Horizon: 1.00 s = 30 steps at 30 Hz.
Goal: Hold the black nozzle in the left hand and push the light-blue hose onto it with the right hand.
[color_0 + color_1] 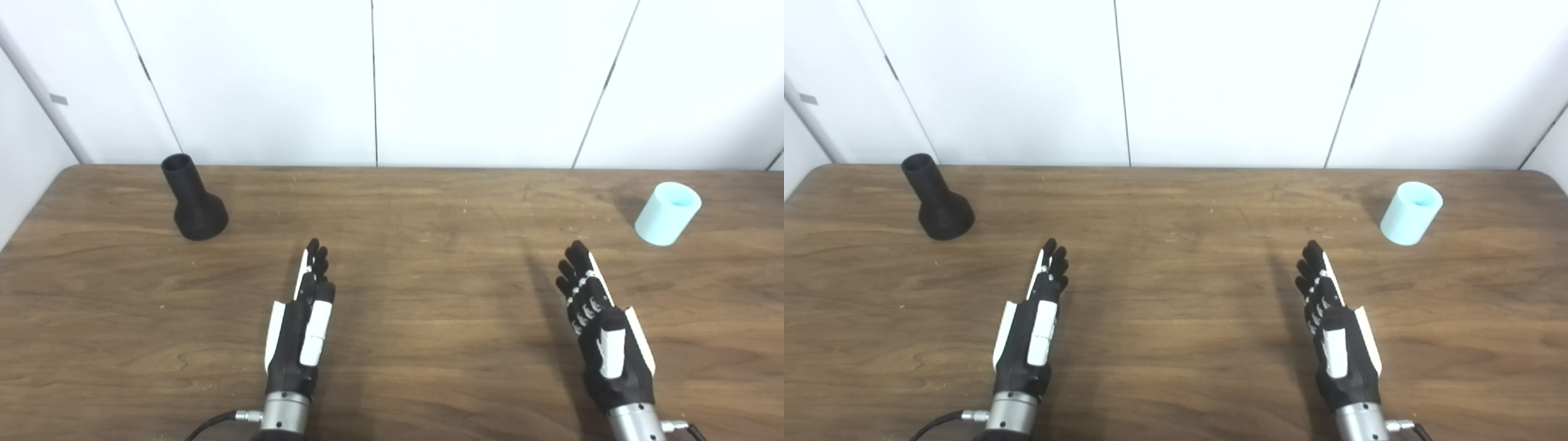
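Nozzle first: the black nozzle (193, 199) stands on its wide flared base at the far left of the wooden table (429, 306), its narrow open neck up and leaning a little toward the back left corner. You have nothing touching it.

Your light-blue hose (667, 214) is a short pale cylinder standing on end at the far right of the table, open mouth up and tilted slightly to the right. It sits well apart from the nozzle, with much of the width of the table between them.

Look at your left hand (302, 327): it reaches in from the bottom edge, left of centre, turned edge-on with its fingers (315, 260) stretched straight forward and lying close together. It grips nothing and is released, well short of the nozzle, which lies ahead and off to its left.

Your right hand (1338, 334) mirrors it on the right side, also edge-on, fingers (1314, 269) extended and pointing away from you with a slight lean to the left. It too is empty and unclenched, with the hose ahead and to its right, clearly out of contact.

White wall panels (490, 79) close off the scene behind the table's far edge.
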Each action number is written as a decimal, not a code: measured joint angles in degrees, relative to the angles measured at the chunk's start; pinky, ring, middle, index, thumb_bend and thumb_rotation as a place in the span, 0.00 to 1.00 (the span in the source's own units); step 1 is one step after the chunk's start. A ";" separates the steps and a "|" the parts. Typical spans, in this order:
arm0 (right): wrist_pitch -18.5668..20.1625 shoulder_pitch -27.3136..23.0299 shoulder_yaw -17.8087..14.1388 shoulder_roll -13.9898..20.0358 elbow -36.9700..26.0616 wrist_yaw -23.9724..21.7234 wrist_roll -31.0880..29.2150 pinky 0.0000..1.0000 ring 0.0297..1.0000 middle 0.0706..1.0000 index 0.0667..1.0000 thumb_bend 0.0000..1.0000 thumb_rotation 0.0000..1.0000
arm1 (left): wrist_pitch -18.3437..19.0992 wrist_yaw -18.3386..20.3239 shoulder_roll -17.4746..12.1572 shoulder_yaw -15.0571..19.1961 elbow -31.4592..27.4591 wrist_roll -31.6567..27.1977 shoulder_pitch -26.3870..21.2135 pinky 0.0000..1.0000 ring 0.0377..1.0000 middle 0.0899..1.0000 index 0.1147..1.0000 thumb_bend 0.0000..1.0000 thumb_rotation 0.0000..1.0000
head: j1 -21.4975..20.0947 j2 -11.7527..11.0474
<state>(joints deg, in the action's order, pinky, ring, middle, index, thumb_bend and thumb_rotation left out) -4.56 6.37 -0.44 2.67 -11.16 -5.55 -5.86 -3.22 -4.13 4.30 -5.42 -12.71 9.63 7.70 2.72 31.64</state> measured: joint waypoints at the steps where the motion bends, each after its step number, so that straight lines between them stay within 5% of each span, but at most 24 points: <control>1: -0.01 0.00 0.00 0.00 0.02 0.00 0.00 0.98 1.00 1.00 1.00 0.74 1.00 | -0.01 -0.01 0.00 0.00 0.02 0.01 0.00 1.00 1.00 1.00 1.00 0.77 1.00 | 0.00 0.00; 21: -0.20 -0.06 -0.24 0.03 0.31 -0.09 -0.60 0.98 1.00 1.00 0.99 0.74 1.00 | -0.51 -0.41 0.22 -0.01 0.30 0.15 -0.04 1.00 1.00 1.00 1.00 0.78 1.00 | 0.62 -0.53; 30: -2.80 -0.09 -0.33 0.35 1.06 -0.40 -1.30 0.97 1.00 1.00 1.00 0.74 1.00 | -2.41 -1.38 0.33 -0.17 0.88 1.07 -0.16 1.00 1.00 1.00 1.00 0.78 1.00 | 3.33 -4.57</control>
<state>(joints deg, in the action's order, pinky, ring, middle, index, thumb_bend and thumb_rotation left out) -7.36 6.28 -0.78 3.03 -10.10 -5.94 -7.16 -5.63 -5.51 4.63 -5.59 -11.83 10.70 7.53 6.06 27.08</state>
